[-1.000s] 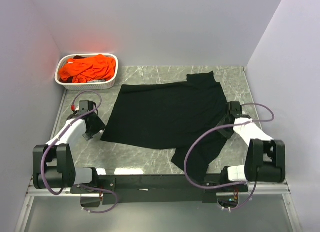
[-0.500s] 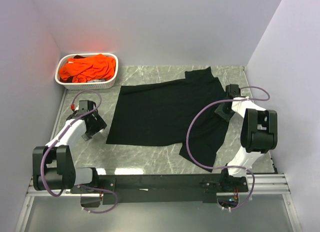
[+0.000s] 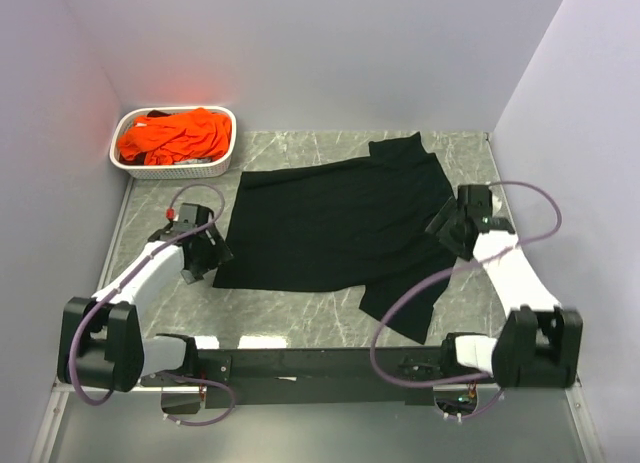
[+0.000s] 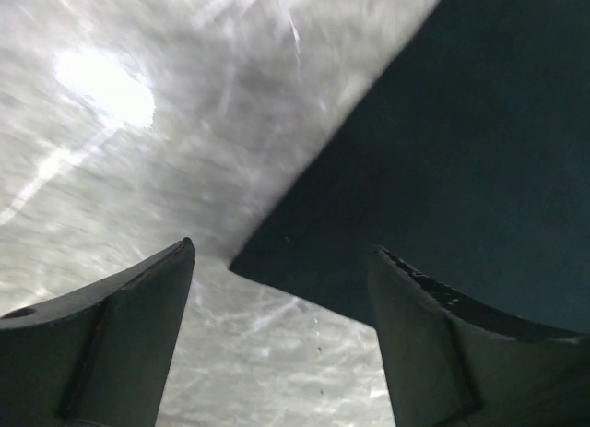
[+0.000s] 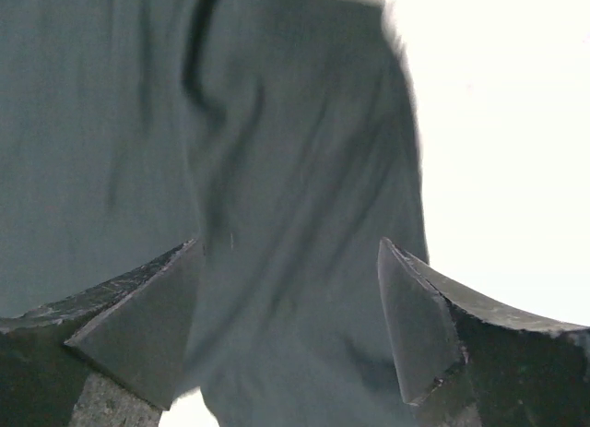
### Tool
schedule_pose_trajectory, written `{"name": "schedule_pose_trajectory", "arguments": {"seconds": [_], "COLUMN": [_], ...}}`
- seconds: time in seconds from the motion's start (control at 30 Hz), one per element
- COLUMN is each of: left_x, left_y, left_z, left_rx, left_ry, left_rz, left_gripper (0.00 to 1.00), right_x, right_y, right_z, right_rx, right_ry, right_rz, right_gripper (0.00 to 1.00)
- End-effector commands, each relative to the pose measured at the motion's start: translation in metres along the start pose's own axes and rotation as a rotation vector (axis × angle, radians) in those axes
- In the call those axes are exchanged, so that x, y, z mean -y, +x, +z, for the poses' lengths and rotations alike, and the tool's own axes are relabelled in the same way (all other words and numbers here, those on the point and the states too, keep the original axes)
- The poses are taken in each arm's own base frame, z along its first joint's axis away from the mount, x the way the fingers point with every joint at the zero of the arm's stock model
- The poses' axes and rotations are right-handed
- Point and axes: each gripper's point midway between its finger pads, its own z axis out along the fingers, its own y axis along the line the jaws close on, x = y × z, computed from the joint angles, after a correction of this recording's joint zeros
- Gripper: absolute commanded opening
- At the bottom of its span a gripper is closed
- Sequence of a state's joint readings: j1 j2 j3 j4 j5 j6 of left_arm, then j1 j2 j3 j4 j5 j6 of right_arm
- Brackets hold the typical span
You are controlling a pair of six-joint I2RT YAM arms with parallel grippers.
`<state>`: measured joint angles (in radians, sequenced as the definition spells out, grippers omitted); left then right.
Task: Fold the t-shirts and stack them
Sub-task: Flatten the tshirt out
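A plain black t-shirt point(image 3: 335, 223) lies spread flat on the grey marble table, one sleeve at the back right and one trailing toward the near edge. Bright orange t-shirts point(image 3: 175, 135) fill the basket at the back left. My left gripper point(image 3: 212, 255) is open at the shirt's near-left corner; in the left wrist view the corner point(image 4: 277, 261) lies between its fingers point(image 4: 120, 326). My right gripper point(image 3: 447, 228) is open over the shirt's right edge; the right wrist view shows black cloth point(image 5: 277, 215) between its fingers point(image 5: 424, 326).
A white latticed basket point(image 3: 127, 166) stands at the back left corner. Lilac walls close in the left, back and right. Purple cables loop from both arms. The black mounting rail point(image 3: 320, 363) runs along the near edge.
My left gripper has moved right to the shirt's near-left corner. My right arm has risen over the shirt's right edge. The shirt's near-right sleeve has shifted slightly.
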<state>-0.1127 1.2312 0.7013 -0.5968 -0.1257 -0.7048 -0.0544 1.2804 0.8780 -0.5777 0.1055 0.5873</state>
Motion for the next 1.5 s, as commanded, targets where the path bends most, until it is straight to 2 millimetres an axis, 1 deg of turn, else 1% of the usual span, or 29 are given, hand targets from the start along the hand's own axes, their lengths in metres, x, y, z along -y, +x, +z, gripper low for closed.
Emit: {"name": "schedule_pose_trajectory", "arguments": {"seconds": [0.0, 0.03, 0.07, 0.2, 0.27, 0.3, 0.4, 0.63, 0.77, 0.97, 1.07, 1.13, 1.17, 1.23, 1.27, 1.3, 1.37, 1.4, 1.43, 1.47], "left_x": [0.001, 0.000, 0.001, -0.004, -0.006, -0.007, -0.009, -0.010, -0.010, -0.013, -0.014, -0.014, -0.014, -0.014, -0.014, -0.014, -0.013, -0.013, -0.011, -0.010], "left_y": [0.013, 0.016, 0.019, 0.023, 0.026, 0.027, 0.031, 0.032, 0.035, 0.037, 0.041, 0.044, 0.045, 0.046, 0.048, 0.048, 0.048, 0.047, 0.046, 0.045], "left_z": [0.003, 0.003, 0.004, 0.004, 0.005, 0.005, 0.007, 0.013, 0.018, 0.024, 0.028, 0.030, 0.031, 0.032, 0.032, 0.033, 0.032, 0.031, 0.029, 0.029], "left_rx": [-0.029, -0.038, -0.045, -0.053, -0.068, -0.072, -0.090, -0.096, -0.117, -0.120, -0.135, -0.149, -0.150, -0.157, -0.160, -0.162, -0.162, -0.161, -0.156, -0.152], "left_ry": [-0.041, -0.050, -0.054, -0.102, -0.125, -0.134, -0.151, -0.168, -0.177, -0.189, -0.189, -0.188, -0.189, -0.187, -0.185, -0.183, -0.175, -0.172, -0.166, -0.160], "left_rz": [-0.003, 0.000, 0.007, 0.028, 0.037, 0.038, 0.044, 0.053, 0.061, 0.073, 0.080, 0.080, 0.079, 0.084, 0.085, 0.086, 0.086, 0.084, 0.084, 0.084], "left_gripper": [0.79, 0.78, 0.77, 0.75, 0.74, 0.72, 0.68, 0.66, 0.65, 0.59, 0.51, 0.42, 0.41, 0.31, 0.30, 0.22, 0.13, 0.03, 0.01, 0.01], "right_x": [0.004, -0.002, -0.001, 0.002, 0.005, 0.006, 0.012, 0.019, 0.018, 0.019, 0.019, 0.019, 0.020, 0.020, 0.022, 0.021, 0.022, 0.023, 0.023, 0.023], "right_y": [0.024, 0.034, 0.039, 0.047, 0.050, 0.049, 0.054, 0.066, 0.063, 0.063, 0.064, 0.065, 0.065, 0.064, 0.065, 0.065, 0.066, 0.066, 0.066, 0.067], "right_z": [-0.023, -0.028, -0.031, -0.047, -0.049, -0.053, -0.054, -0.053, -0.056, -0.055, -0.054, -0.054, -0.053, -0.054, -0.053, -0.053, -0.053, -0.053, -0.053, -0.054], "right_rx": [-0.002, -0.014, -0.018, -0.001, 0.002, 0.016, 0.019, 0.013, 0.027, 0.027, 0.019, 0.018, 0.018, 0.017, 0.018, 0.018, 0.011, 0.006, 0.002, -0.005], "right_ry": [-0.032, -0.055, -0.060, -0.084, -0.088, -0.098, -0.096, -0.114, -0.116, -0.114, -0.114, -0.110, -0.103, -0.102, -0.095, -0.094, -0.087, -0.080, -0.079, -0.076], "right_rz": [-0.012, -0.043, -0.053, -0.095, -0.110, -0.112, -0.130, -0.150, -0.153, -0.155, -0.160, -0.160, -0.160, -0.158, -0.158, -0.157, -0.157, -0.158, -0.159, -0.157], "right_gripper": [0.83, 0.83, 0.83, 0.83, 0.83, 0.83, 0.83, 0.83, 0.82, 0.82, 0.81, 0.80, 0.80, 0.80, 0.80, 0.80, 0.80, 0.80, 0.79, 0.78]}}
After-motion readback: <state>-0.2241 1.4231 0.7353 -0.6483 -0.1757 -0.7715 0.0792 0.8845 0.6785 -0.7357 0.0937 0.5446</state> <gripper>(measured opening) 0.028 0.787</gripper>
